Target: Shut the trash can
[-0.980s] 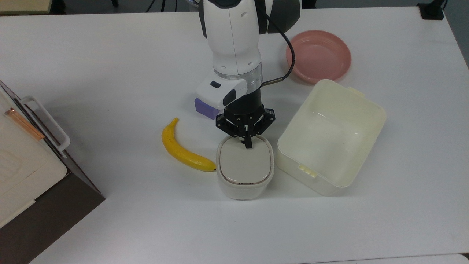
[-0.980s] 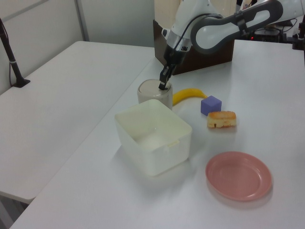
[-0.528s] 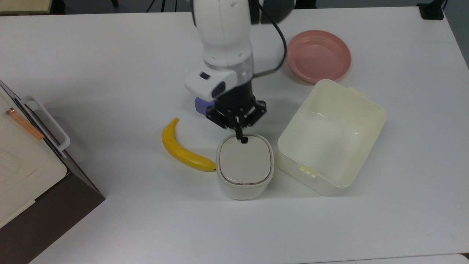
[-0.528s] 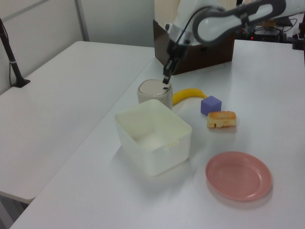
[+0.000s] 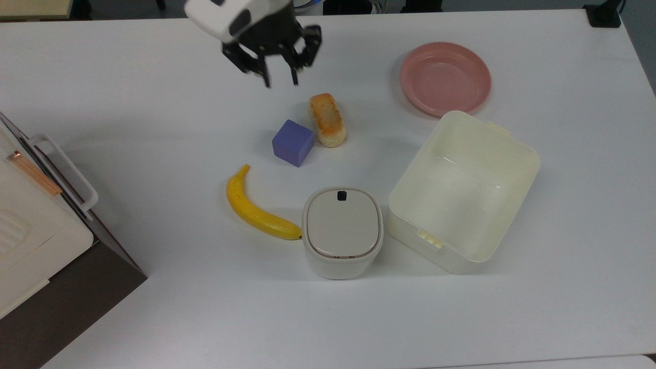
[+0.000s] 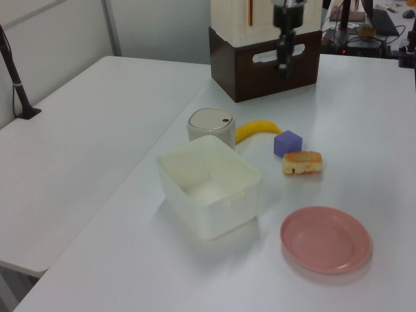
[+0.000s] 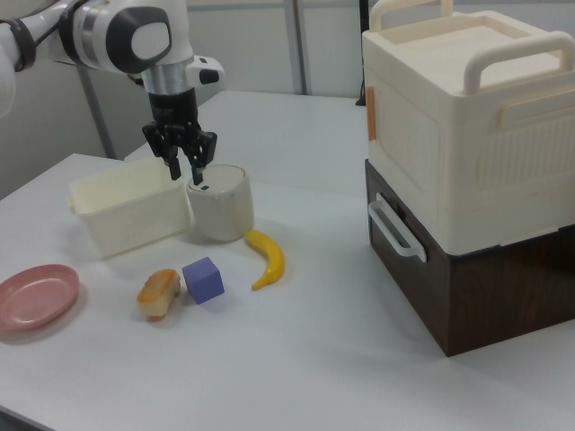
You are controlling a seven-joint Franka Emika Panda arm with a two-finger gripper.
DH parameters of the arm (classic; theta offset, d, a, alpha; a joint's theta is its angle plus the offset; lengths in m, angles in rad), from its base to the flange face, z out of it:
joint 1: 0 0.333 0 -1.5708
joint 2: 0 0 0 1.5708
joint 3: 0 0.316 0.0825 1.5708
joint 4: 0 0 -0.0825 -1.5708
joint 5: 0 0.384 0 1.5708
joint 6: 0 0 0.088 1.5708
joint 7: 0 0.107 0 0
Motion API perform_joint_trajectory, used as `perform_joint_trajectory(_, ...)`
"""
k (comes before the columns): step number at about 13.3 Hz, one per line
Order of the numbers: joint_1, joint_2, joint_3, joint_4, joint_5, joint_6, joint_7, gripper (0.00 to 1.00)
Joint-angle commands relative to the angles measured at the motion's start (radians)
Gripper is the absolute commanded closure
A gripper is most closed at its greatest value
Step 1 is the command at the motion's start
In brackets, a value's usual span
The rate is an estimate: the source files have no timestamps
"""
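Since half a second ago the gripper (image 5: 280,81) has risen off the trash can (image 5: 342,233) and gone away to the far side of the table (image 5: 154,102); the purple cube (image 5: 292,142) and the bread roll (image 5: 327,120), which the arm covered before, are now seen. The two fingers point down with a narrow gap between them and hold nothing.

The trash can stands upright with its beige lid (image 5: 343,224) lying flat and closed. It is a rounded square, so it has no clear long axis. Its small black button (image 5: 341,195) is at the lid edge that faces the cube and the roll, the top view's upper side.

In the top view, going from left: well left of the trash can stands a cream case (image 5: 31,225) with a handle, on a dark brown box (image 5: 77,292). A banana (image 5: 253,207) lies just left of the can, its dark tip almost at the can wall. Just right of the can is the open cream tub (image 5: 464,192), close beside it. Beyond the tub is a pink plate (image 5: 445,77).

The table is white and smooth. In the left view another white table (image 6: 84,143) stands beside it, with a pale wall behind.
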Motion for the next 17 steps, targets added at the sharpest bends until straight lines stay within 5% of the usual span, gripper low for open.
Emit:
perform_joint_trajectory(1,-0.008,-0.031,0.000,-0.042,-0.066,-0.031,-0.011,0.00)
perform_joint_trajectory(17,-0.049,-0.068,-0.003,-0.036,-0.077,-0.034,0.002,0.00)
